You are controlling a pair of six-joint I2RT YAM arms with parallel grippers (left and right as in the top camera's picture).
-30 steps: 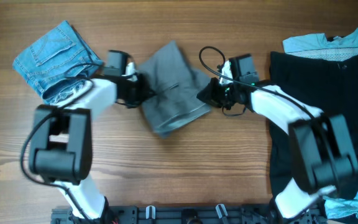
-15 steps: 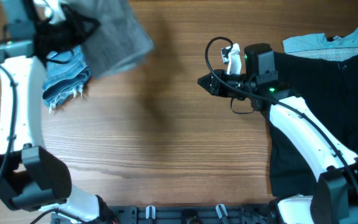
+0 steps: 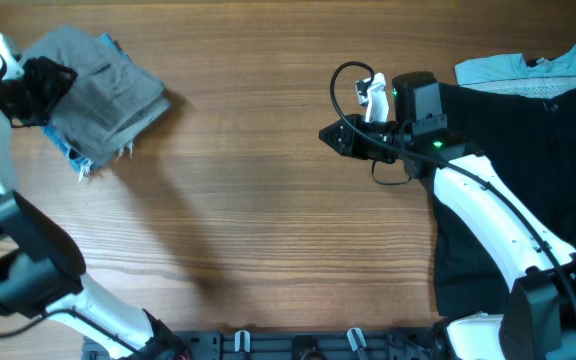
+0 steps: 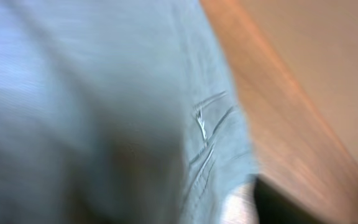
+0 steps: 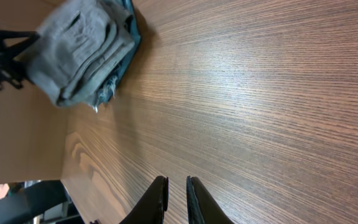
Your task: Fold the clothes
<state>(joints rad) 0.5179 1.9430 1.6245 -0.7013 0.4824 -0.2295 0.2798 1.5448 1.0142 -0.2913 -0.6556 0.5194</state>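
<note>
1. My left gripper (image 3: pixel 34 85) is at the far left end of the bench (image 3: pixel 268 230), right against the left edge of the grey shorts (image 3: pixel 103 85). It is open. From overhead it is only a dark shape, and my left wrist view is a blur of grey cloth with a strip of wood beside it.
2. My right gripper (image 5: pixel 176 182) is closed down to a thin slit with nothing between its fingers. It points left over bare wood, a little right of the bench's middle.
3. The grey shorts lie as a compact folded bundle in the far left corner, well apart from my right gripper.
4. The bundle rests on top of the blue denim shorts (image 3: pixel 71 153). Their frayed hem pokes out at the near left edge, and a blue corner shows at the far side.
5. A black garment (image 3: pixel 508 130) is spread along the right end of the bench, under my right arm.
6. A pale blue cloth (image 3: pixel 538 68) lies at the black garment's far edge.
</note>
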